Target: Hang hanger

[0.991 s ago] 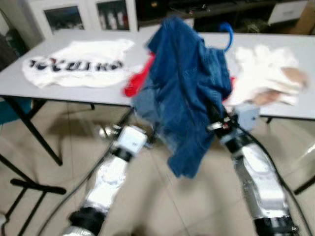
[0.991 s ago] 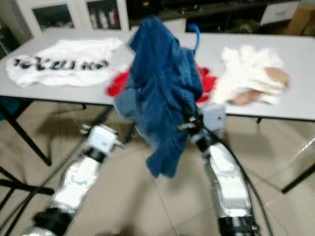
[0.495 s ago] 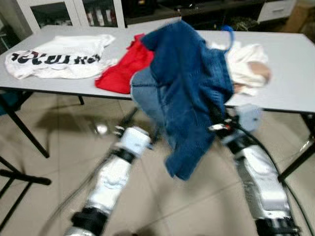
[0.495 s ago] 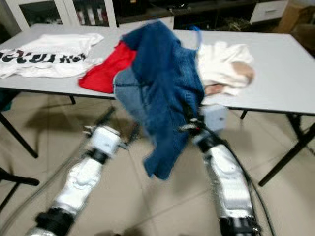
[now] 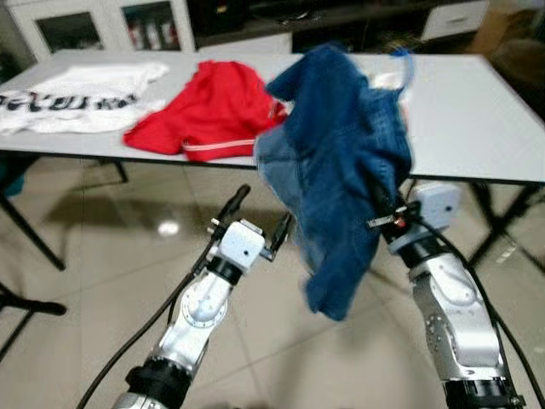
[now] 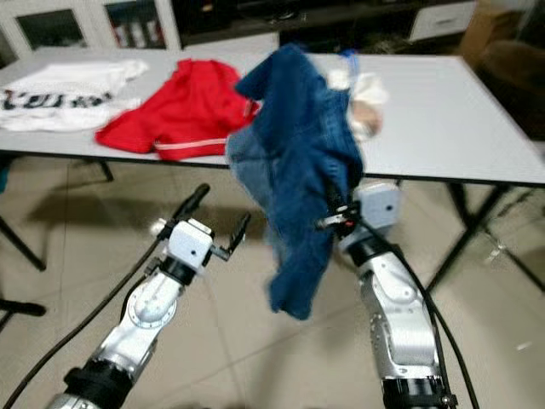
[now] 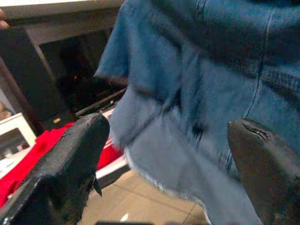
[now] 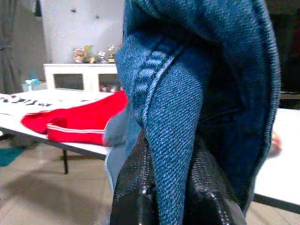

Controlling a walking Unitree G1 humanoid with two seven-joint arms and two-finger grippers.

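Hanging with its long axis roughly vertical, the blue denim garment (image 5: 341, 170) is raised above the floor in front of the worktop (image 5: 477, 111) in the left eye view. Its top bunches at worktop height and its lower corner points down toward the tiled floor (image 5: 77, 256). A blue hanger hook (image 5: 402, 64) shows at the upper edge of the garment, curving upward. The right gripper (image 5: 379, 209) is at the garment's right edge, its fingers closed on the denim. The left gripper (image 5: 255, 223) is just beside the garment's lower left edge, fingers spread apart and holding nothing.

Right eye view: a red garment (image 6: 183, 106) lies flat on the worktop to the left of the denim. A white printed shirt (image 6: 60, 89) lies farther left. A pale bundle (image 6: 362, 98) on the worktop is partly hidden behind the denim. White cabinets (image 6: 85, 25) stand beyond the worktop.

Left wrist view: the two black fingers (image 7: 70, 164) stand wide apart. The denim hangs ahead of them, apart from both pads.

Right wrist view: the black fingers (image 8: 133, 192) are closed on a thick seamed fold of the denim, which rises straight up from between them. The hanger itself cannot be made out here.
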